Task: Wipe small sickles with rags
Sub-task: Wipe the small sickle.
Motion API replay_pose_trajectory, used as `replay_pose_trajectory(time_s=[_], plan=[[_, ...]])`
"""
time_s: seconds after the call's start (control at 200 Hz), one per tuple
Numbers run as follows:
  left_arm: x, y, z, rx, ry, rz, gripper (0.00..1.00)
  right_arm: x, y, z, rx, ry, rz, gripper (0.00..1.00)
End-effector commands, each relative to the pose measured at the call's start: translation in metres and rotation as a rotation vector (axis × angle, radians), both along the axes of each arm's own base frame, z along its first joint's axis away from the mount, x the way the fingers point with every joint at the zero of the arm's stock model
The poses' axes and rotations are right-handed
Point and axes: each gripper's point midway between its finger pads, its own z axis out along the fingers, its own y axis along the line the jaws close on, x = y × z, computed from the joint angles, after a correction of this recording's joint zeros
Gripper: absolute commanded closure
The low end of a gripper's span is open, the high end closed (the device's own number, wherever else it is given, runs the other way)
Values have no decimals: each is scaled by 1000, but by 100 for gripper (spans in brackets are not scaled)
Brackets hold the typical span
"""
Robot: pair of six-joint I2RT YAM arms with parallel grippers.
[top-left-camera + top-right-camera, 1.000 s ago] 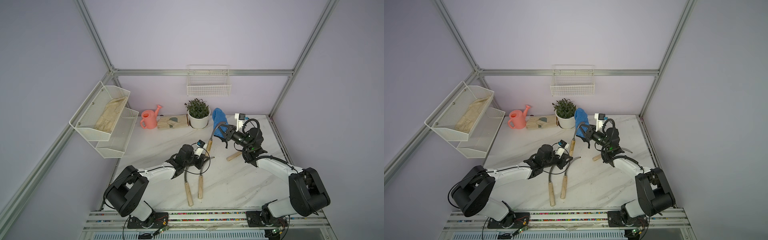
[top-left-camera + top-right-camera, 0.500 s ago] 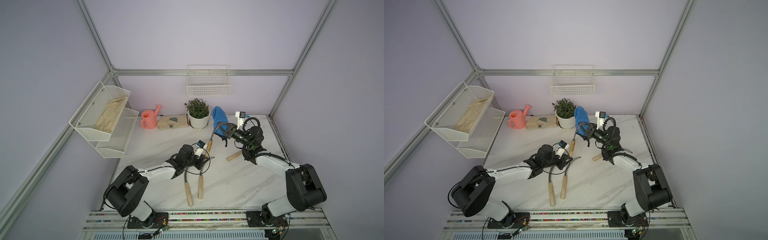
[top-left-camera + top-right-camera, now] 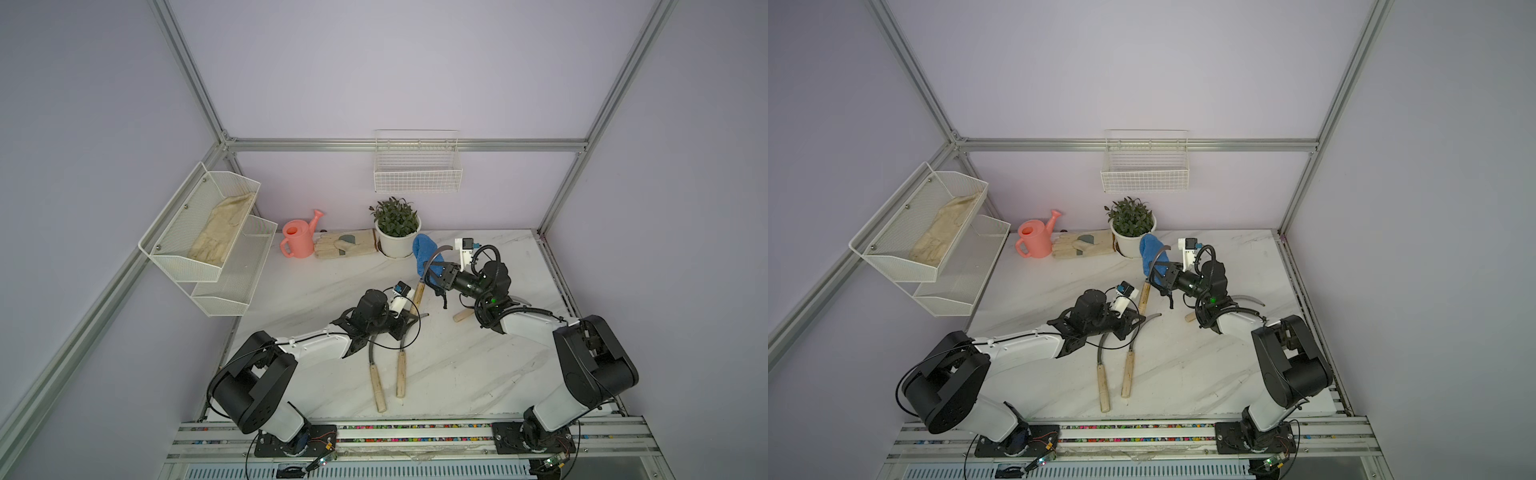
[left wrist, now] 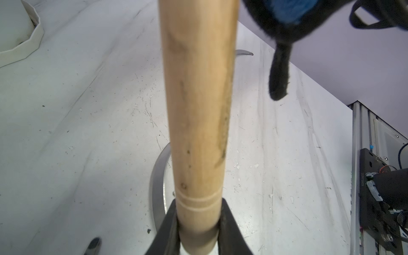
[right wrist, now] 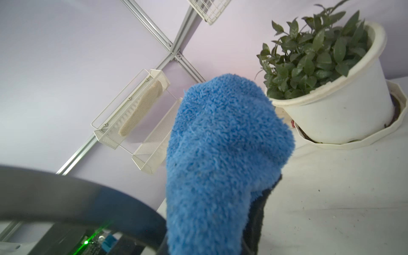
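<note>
My left gripper (image 3: 405, 321) (image 4: 198, 231) is shut on the pale wooden handle (image 4: 198, 110) of one small sickle (image 3: 417, 296) (image 3: 1144, 297), held off the table with its blade (image 3: 434, 255) curving upward. The blue fluffy rag (image 3: 423, 251) (image 3: 1148, 251) (image 5: 220, 154) is pinched in my shut right gripper (image 3: 437, 276) (image 5: 205, 247) and lies against that dark blade (image 5: 66, 192). Two more sickles (image 3: 377, 388) (image 3: 400, 379) lie side by side near the front of the table. Another sickle (image 3: 462, 316) lies partly hidden under my right arm.
A white plant pot (image 3: 397, 245) (image 5: 335, 106) stands just behind the rag. Beige gloves (image 3: 345, 249) and a pink watering can (image 3: 298, 243) sit along the back wall. White mesh shelves (image 3: 208, 249) hang on the left wall, and a wire basket (image 3: 417, 174) on the back wall.
My right gripper has shifted a little to the left and lower with the rag, along the held sickle's blade. The left arm has stayed put.
</note>
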Motion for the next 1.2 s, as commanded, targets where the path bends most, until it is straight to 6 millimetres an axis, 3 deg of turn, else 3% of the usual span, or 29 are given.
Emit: replay_pose_trajectory(time_s=[0.0,0.165,0.285,0.53,0.785,0.94,1.06,1.195], plan=[[17,-10,28,-38,-76,3,100,-15,-9,78,54,-182,-5,100],[18,-9,27,-31,-76,9,100,-33,-31,122,80,-258,-41,100],[17,-10,28,-35,-75,4,100,-38,-34,123,63,-262,-54,100],[14,-10,29,-46,-67,-5,100,-25,-29,92,49,-206,-52,100],[15,-11,30,-47,-71,-6,100,1,-9,16,24,-64,0,100],[15,-11,30,-46,-71,-4,100,4,6,-2,-6,-39,19,100],[16,-11,30,-44,-73,0,100,1,3,13,-16,-68,3,100],[17,-10,29,-39,-74,6,100,-13,-9,56,-14,-148,-39,100]])
